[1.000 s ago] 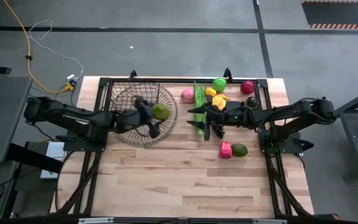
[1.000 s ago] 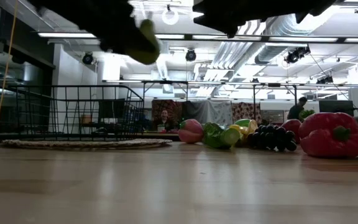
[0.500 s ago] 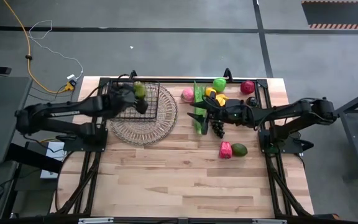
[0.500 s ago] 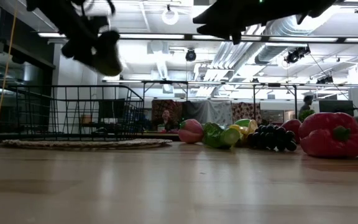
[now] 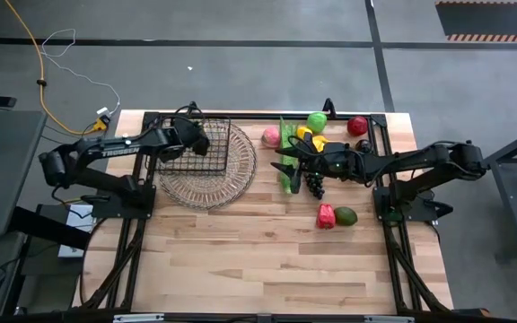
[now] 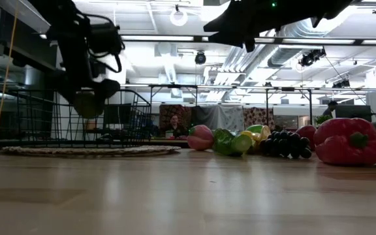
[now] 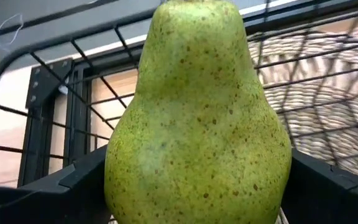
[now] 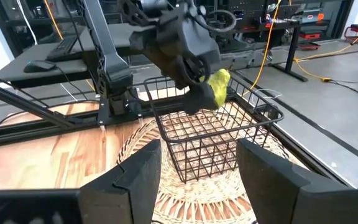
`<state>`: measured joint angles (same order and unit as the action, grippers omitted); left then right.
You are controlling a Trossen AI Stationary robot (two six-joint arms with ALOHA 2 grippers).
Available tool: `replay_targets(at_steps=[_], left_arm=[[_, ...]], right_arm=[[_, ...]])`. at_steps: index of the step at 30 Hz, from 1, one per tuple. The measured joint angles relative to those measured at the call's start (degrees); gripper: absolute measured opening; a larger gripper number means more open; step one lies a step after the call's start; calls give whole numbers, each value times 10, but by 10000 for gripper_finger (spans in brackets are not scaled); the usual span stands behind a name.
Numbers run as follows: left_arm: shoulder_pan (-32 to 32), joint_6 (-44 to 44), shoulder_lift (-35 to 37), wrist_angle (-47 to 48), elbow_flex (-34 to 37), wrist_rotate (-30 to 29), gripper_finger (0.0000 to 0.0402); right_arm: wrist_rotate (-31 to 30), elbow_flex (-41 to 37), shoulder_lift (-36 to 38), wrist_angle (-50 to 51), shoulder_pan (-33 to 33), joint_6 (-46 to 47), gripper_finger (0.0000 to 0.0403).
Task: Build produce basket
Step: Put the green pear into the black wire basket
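left wrist view shows you the left gripper (image 5: pixel 197 137) clamped wide on a speckled green toy pear (image 7: pixel 194 118), stem end away from the wrist, hanging just above the small black wire-mesh basket (image 5: pixel 176 161), so release straight down.

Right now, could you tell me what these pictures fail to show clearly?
- Pear: in the high view, hidden under the left end effector.
- Basket floor: in the left wrist view, blocked by the pear.
- Right end effector: in the low view, cut off by the top edge.
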<state>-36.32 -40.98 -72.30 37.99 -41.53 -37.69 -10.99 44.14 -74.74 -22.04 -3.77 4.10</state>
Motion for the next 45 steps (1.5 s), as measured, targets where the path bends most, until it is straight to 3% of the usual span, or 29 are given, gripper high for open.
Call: replay_targets(at_steps=[13, 26, 33, 38, 45], left_arm=[[-1, -45, -60, -90, 52, -36, 340], [0, -70, -60, -96, 52, -50, 340], [-7, -176, -59, -105, 76, -69, 340], [-22, -152, -60, -150, 108, -27, 340], [-23, -53, -60, -211, 109, -34, 340]], right_arm=[[0, 0, 0, 3, 0, 6, 200], [0, 0, 0, 3, 0, 15, 200], [0, 0, 0, 4, 0, 21, 200], [0, 0, 0, 5, 0, 20, 200], [0, 0, 0, 4, 0, 20, 200]])
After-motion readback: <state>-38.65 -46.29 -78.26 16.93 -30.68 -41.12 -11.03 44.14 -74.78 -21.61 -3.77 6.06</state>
